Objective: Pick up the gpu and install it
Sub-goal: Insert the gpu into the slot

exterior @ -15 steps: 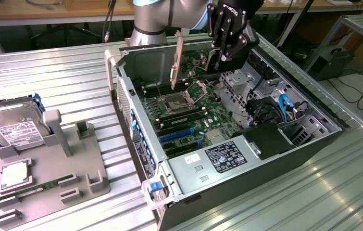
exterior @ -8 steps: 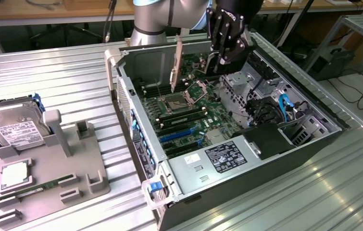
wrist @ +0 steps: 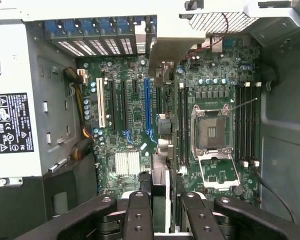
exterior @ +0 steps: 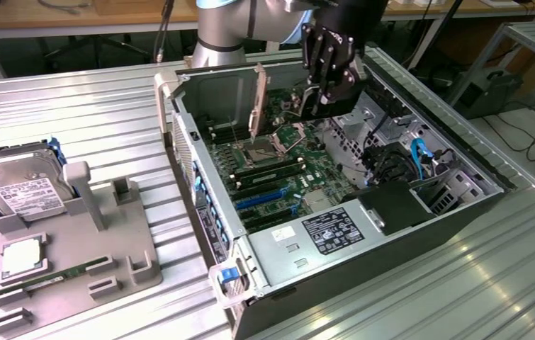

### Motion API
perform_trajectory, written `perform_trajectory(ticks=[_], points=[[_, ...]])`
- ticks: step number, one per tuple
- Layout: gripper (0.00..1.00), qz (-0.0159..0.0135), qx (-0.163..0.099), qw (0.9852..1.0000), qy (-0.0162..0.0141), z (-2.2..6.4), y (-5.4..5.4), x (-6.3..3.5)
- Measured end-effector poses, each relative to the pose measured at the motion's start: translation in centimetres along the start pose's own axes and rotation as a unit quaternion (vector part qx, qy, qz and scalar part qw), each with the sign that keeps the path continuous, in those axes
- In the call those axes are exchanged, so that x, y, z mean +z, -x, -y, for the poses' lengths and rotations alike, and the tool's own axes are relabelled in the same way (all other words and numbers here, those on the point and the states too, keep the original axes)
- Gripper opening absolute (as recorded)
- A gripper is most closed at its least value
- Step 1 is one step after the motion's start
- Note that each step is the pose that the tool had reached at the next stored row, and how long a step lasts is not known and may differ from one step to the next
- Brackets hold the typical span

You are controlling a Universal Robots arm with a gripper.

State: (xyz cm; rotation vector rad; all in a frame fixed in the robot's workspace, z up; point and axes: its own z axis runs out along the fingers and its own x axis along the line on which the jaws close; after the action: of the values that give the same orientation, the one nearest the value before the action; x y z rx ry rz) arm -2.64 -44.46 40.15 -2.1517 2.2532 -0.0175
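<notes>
My arm (exterior: 218, 25): silver-grey tube, rising behind computer case (exterior: 215, 99). My gripper (exterior: 319, 105), above case: black, angular linkage. Fingers (wrist: 139, 216): matte black, round silver screw heads.

Open tower case (exterior: 212, 95) beneath my pincer (wrist: 164, 196)
Motherboard (wrist: 135, 115) and 1 CPU socket (wrist: 210, 132) lie just below; 1 hard drive (exterior: 23, 188), 1 memory stick (exterior: 54, 280) sit well apart in grey holder (exterior: 106, 248).

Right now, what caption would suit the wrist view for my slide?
Jaws hold the gpu edge-on over the motherboard in the open case.
</notes>
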Motion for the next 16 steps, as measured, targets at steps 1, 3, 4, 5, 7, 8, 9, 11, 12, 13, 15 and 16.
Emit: perform_trajectory(ticks=[1, 3, 4, 5, 7, 8, 9, 11, 12, 13, 15, 16], points=[[0.27, 0.0000, 0.000, 1.0000, 0.0000, 0.00, 0.0, 0.20], [0.27, -0.0001, 0.000, 1.0000, 0.0000, -0.03, 0.0, 0.59], [0.27, -0.0001, 0.000, 1.0000, 0.0000, -0.04, 0.0, 0.78], [0.27, 0.0000, 0.000, 1.0000, 0.0000, -0.08, 0.0, 1.05], [0.27, 0.0000, 0.001, 1.0000, 0.0000, -0.15, 0.0, 1.51], [0.27, -0.0001, 0.002, 1.0000, 0.0000, -0.16, 0.0, 1.81], [0.27, -0.0001, 0.004, 1.0000, 0.0000, -0.17, 0.0, 2.22], [0.27, -0.0001, 0.005, 1.0000, 0.0000, -0.23, 0.0, 2.70], [0.27, -0.0002, 0.006, 1.0000, -0.0001, -0.27, 0.0, 2.87], [0.27, -0.0003, 0.008, 1.0000, -0.0001, -0.37, 0.0, 3.02], [0.27, -0.0003, 0.010, 1.0000, -0.0001, -0.87, 0.0, 3.21], [0.27, -0.0003, 0.010, 1.0000, -0.0002, -1.13, 0.0, 3.33]])
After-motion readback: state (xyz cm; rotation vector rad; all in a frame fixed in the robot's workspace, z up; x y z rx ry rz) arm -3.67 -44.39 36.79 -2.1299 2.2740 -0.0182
